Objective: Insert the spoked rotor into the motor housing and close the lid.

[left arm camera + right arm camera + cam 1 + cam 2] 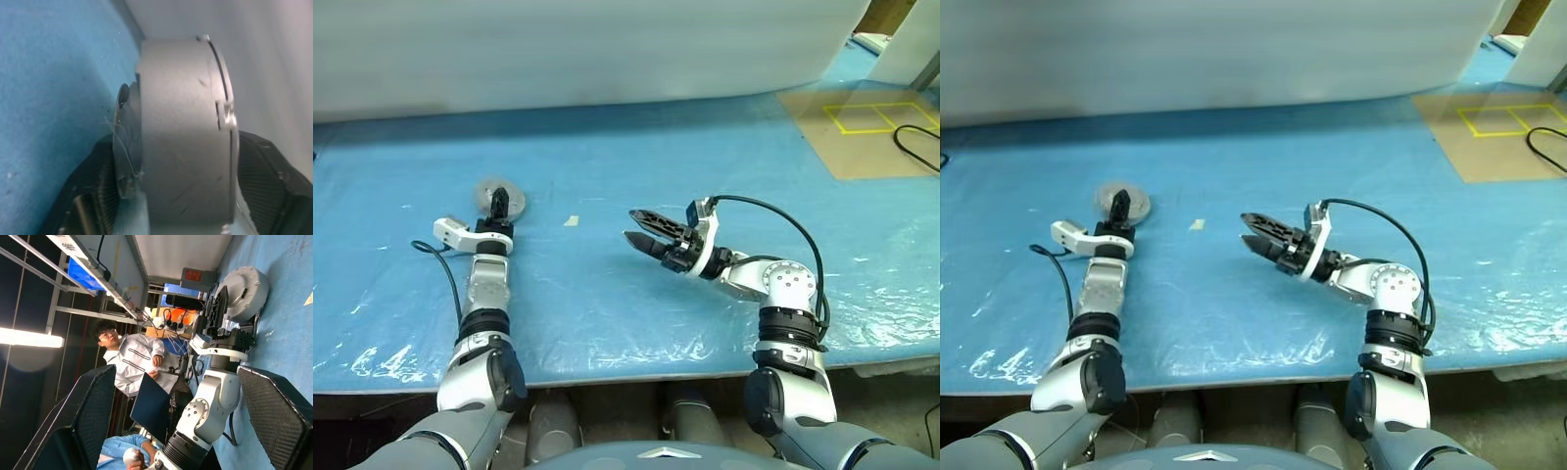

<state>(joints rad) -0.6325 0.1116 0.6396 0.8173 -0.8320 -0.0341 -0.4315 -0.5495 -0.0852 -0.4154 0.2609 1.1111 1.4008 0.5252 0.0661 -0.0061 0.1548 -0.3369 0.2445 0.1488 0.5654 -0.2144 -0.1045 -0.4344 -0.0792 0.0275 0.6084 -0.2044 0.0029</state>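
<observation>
A round silver-grey assembly lies on the blue table at the left. Its upper face is the lid (pixel 242 289), plain grey with a raised middle. The left wrist view shows it side-on as a thick grey body, the motor housing (pixel 181 132), with a seam near one end. The spoked rotor is hidden. My left gripper (pixel 499 201) reaches over the assembly and stands open, its fingers (pixel 274 176) wide on either side of the body. My right gripper (pixel 629 224) hovers over the middle of the table, pointing left toward the assembly, open and empty.
A small beige scrap (pixel 571 220) lies between the two grippers. A cardboard sheet with yellow tape (pixel 862 127) and a black cable (pixel 915 142) sit at the far right. A white wall borders the table's back. A person in a white coat (pixel 132 357) sits beyond the left side.
</observation>
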